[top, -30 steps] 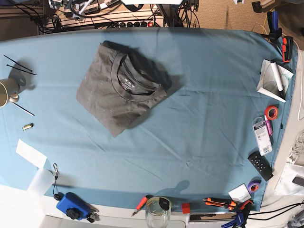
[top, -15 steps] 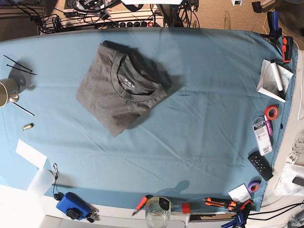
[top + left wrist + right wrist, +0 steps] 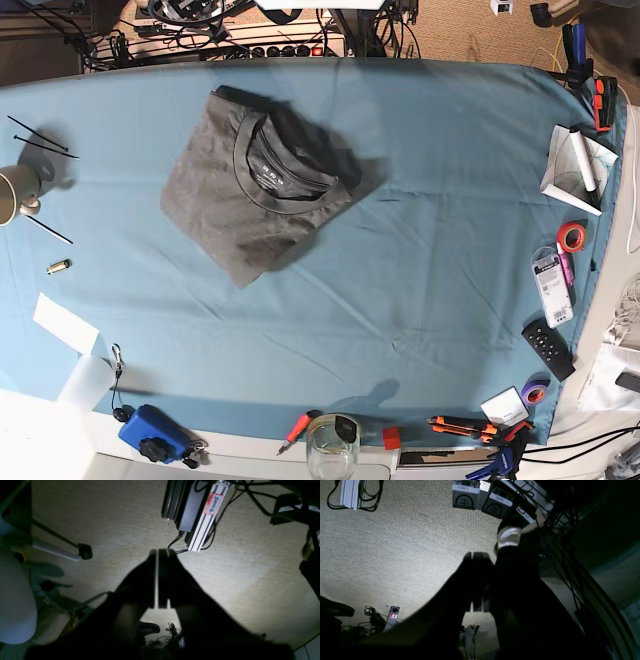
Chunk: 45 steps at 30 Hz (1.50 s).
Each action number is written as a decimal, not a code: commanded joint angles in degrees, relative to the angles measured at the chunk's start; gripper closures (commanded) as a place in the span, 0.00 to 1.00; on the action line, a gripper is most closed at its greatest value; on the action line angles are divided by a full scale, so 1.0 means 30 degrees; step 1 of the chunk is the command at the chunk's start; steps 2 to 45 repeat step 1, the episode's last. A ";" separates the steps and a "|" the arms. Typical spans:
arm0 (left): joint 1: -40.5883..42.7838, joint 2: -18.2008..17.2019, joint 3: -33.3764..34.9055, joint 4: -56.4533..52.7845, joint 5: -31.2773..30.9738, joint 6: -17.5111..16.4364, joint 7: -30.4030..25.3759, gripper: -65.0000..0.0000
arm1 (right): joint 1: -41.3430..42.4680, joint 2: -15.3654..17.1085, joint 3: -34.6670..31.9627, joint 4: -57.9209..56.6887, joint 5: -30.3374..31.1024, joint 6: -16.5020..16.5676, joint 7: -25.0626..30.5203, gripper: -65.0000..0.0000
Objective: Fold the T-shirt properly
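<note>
The dark charcoal-grey T-shirt (image 3: 258, 185) lies folded into a rough square on the teal-blue table cloth (image 3: 430, 250), left of centre at the back, with its round collar and neck label facing up. Only small dark arm parts show at the top edge of the base view. In the left wrist view my left gripper (image 3: 160, 553) is shut with nothing in it, hanging over a beige carpeted floor beyond the table. My right gripper (image 3: 476, 556) in the right wrist view is likewise shut and empty above the carpet. Neither gripper is near the T-shirt.
A mug (image 3: 15, 192), black cable ties (image 3: 38, 140) and white paper (image 3: 66, 322) sit at the left edge. Tape rolls (image 3: 571, 237), a remote (image 3: 548, 348), cutters and a glass jar (image 3: 332, 445) line the right and front edges. Cables and power strips (image 3: 250, 40) lie behind the table.
The T-shirt has not moved. At the top edge of the base view, the dark arm parts and cables behind the table have shifted slightly.
</note>
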 commanded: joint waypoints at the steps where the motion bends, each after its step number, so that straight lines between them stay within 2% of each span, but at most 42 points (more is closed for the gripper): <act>1: 0.0262 -0.0160 -0.0036 0.0058 0.0007 -0.0022 -0.0080 0.99 | -0.0102 0.0219 0.0051 0.0109 0.0029 -0.0087 -0.0095 1.00; 45: 0.0262 -0.0160 -0.0036 0.0058 0.0007 -0.0022 -0.0080 0.99 | -0.0102 0.0219 0.0051 0.0109 0.0029 -0.0087 -0.0095 1.00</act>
